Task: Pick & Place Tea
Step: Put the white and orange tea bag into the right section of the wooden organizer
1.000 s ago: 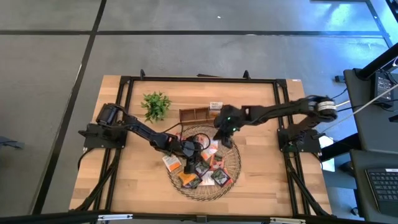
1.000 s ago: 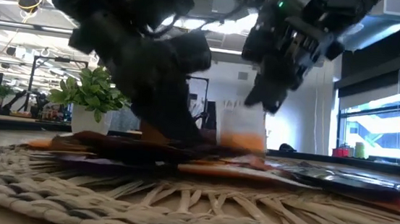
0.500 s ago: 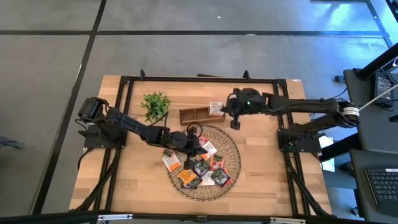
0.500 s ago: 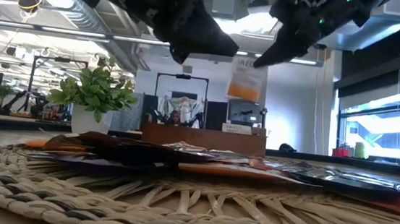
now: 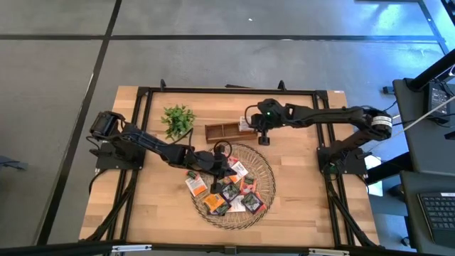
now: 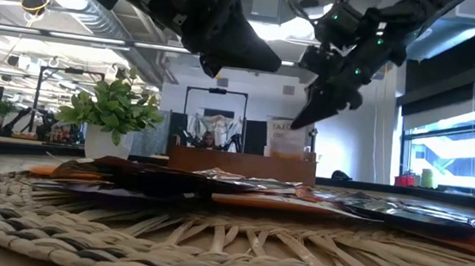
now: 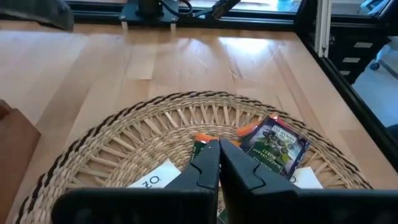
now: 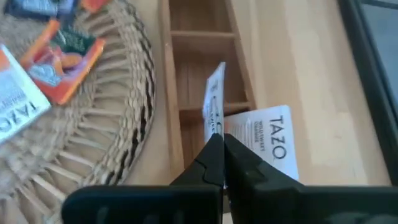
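The right gripper [image 8: 219, 144] pinched a light, floppy sachet [image 8: 214, 106] by its edge above the wooden box [image 8: 205, 50]; the left gripper [image 7: 219, 152] hovered closed, empty.

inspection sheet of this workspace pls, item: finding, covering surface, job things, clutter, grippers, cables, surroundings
surface: wooden table, black frame around it.
job's things: tea sachets piled on the round woven tray; one white sachet held edge-on over the wooden box; another white sachet lies at the box's end.
clutter: small green plant beside the box.
grippers: left gripper shut, empty, above the tray; right gripper shut on the white sachet, at the box.
cables: black cable looped at the left wrist.
surroundings: grey floor; desk with keyboard to the right.
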Robot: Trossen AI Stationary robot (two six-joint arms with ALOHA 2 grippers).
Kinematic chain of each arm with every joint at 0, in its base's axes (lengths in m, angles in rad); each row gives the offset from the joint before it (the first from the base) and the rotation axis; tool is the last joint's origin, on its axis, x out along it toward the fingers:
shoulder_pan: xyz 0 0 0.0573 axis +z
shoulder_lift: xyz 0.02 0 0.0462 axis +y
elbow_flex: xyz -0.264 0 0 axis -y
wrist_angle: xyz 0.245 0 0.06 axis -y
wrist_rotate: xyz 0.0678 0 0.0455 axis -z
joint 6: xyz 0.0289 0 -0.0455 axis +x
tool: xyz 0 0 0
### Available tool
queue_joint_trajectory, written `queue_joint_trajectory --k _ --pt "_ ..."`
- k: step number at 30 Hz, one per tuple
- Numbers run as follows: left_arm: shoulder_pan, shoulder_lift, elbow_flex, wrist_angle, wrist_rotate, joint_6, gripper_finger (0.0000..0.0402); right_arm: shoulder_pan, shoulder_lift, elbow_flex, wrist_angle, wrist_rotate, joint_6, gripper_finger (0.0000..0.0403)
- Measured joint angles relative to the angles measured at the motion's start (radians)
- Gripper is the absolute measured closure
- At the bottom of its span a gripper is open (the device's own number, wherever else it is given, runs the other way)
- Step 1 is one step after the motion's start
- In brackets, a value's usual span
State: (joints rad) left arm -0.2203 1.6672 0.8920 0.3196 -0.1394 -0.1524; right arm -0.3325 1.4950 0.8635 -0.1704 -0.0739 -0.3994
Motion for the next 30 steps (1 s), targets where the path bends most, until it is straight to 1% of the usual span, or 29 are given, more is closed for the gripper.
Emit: queue_joint_trajectory --k 4,9,12,18,22,30 --pt "0.0 0.0 0.0 -0.017 -0.002 0.0 0.0398 0.0 0.04 0.0 0.044 0.04 -0.048 0.0398" --pt "0.0 0.0 0.0 -0.018 -0.002 0.0 0.0398 0.0 0.071 0.0 0.049 0.111 -0.055 0.0398" --pt "0.0 0.0 0.0 -0.019 -0.002 0.0 0.0398 0.0 0.071 0.0 0.054 0.133 -0.055 0.0398" --pt "0.0 0.0 0.0 -0.031 -0.002 -0.001 0.0398 0.003 0.067 0.0 0.1 0.144 -0.07 0.0398" --pt "0.0 0.0 0.0 -0.032 -0.002 -0.001 0.0398 0.004 0.069 -0.006 0.11 0.21 -0.103 0.0398" --pt "0.0 0.0 0.001 -0.032 -0.002 -0.001 0.0398 0.004 0.069 -0.07 0.154 0.213 -0.103 0.0398"
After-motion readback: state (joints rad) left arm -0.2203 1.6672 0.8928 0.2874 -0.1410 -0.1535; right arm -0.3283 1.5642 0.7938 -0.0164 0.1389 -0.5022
